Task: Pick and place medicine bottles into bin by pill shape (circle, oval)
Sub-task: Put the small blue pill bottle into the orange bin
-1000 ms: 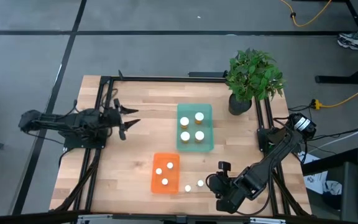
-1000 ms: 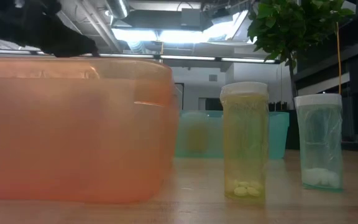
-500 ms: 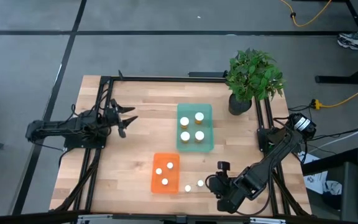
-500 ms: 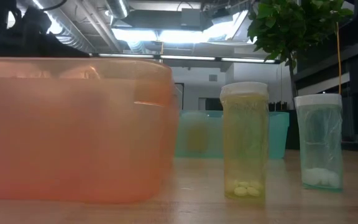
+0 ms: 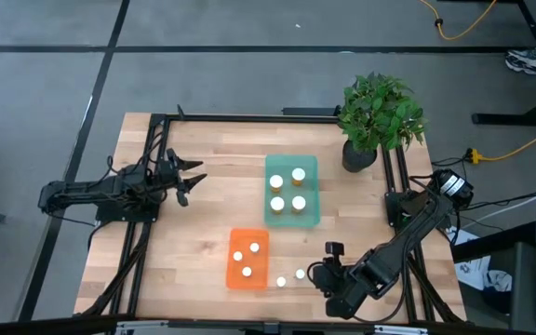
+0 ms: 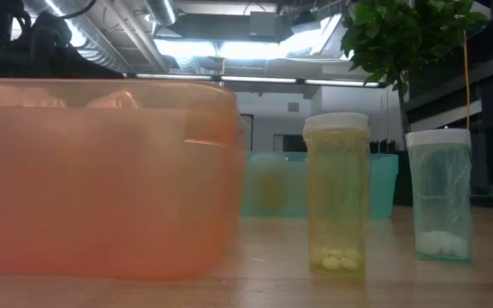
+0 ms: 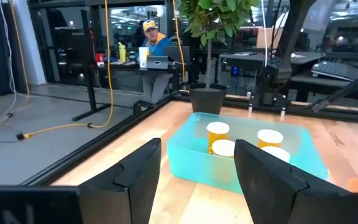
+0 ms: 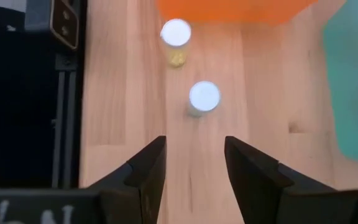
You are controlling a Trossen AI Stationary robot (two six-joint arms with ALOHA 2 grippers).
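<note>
- Left gripper (image 5: 194, 177), jaws spread and holding nothing, hovers well left of the teal tray (image 5: 291, 219), which holds four medicine bottles (image 5: 276, 182).
- The orange tray (image 5: 247, 242), just in front of the teal tray, holds three bottles (image 5: 247, 272).
- Two loose bottles (image 5: 300, 275) stand just right of the orange tray.
- Right gripper (image 5: 328, 261), jaws apart and empty, sits just right of those loose bottles, neither between its jaws.
</note>
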